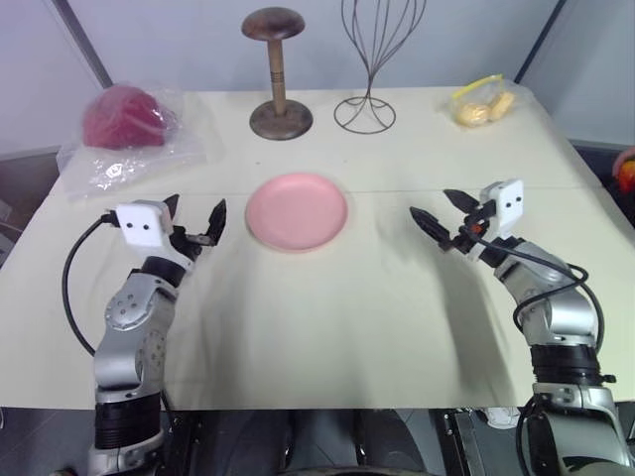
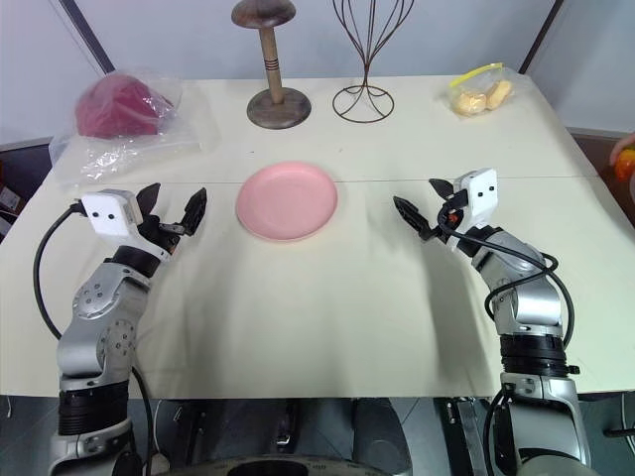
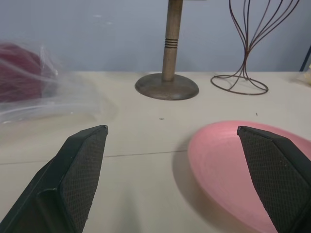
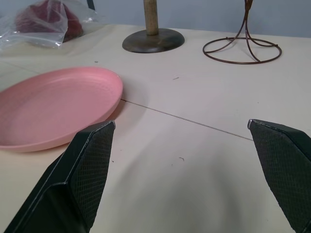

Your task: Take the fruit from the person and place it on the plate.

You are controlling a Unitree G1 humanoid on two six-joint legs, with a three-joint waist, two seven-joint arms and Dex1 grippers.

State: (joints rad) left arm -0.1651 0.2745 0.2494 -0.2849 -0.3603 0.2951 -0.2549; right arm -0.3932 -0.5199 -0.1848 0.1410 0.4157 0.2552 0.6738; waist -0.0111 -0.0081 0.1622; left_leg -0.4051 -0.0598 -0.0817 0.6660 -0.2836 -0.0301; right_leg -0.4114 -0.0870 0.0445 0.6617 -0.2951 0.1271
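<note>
You have the round flat pink plate (image 1: 297,210) lying bare in the middle of the cream-covered surface (image 1: 327,327), between your two arms. Your left end effector (image 1: 195,220) hovers just left of the plate, its two black fingers spread wide with nothing between them. Your right end effector (image 1: 443,212) hangs to the plate's right, a little farther off, and its fingers are likewise spread apart and empty.

At the far right edge of the head views you can see a small patch of red-orange with a bit of a person's hand (image 1: 625,167) beside the surface; it is cut off by the frame, so you cannot tell for sure that it is the fruit.

Along the far side of the surface stand a brown wooden stand with a round base (image 1: 279,71) and, right of it, a dark wire stand (image 1: 368,59). A dark red lump in clear plastic (image 1: 126,121) sits at the far left, and yellow pieces in a clear bag (image 1: 481,105) at the far right.
</note>
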